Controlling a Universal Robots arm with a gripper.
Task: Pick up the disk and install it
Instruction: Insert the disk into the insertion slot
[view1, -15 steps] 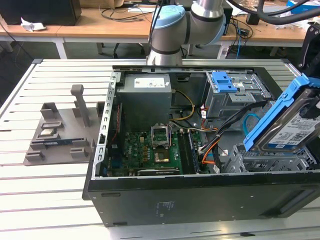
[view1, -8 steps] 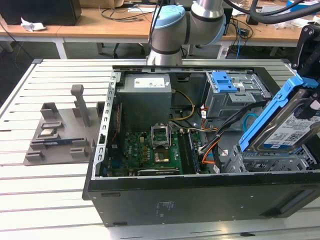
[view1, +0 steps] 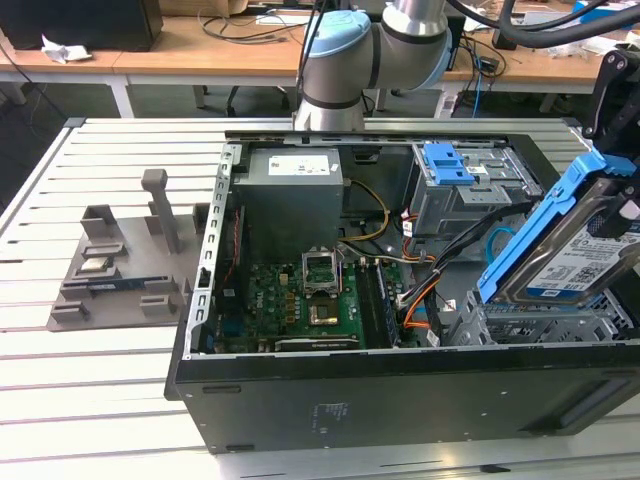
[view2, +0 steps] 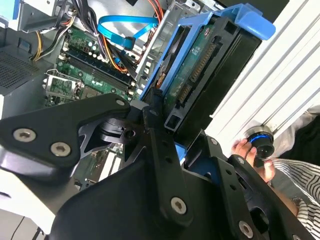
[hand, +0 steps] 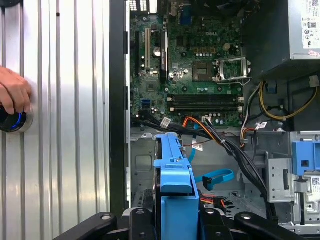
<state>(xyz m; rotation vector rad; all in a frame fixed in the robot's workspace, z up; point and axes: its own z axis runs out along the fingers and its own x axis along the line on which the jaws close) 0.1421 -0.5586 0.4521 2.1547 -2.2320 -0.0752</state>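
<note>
Your pincer (view2: 172, 127) is clamped on the disk (view1: 562, 250) at its upper end. The disk hangs tilted over the drive cage (view1: 545, 320), at the exterior view's right. Its long axis slopes down, with the lower end nearest the cage.

In the exterior view, the computer case (view1: 400, 400) is set on the table (view1: 100, 400), with a parts fixture (view1: 110, 270) laid at its nine o'clock. The power-supply box (view1: 295, 190) is placed at the motherboard's (view1: 290, 300) twelve o'clock, and the disk (view1: 565, 250) is tilted over the drive cage (view1: 525, 322) at three o'clock.
</note>
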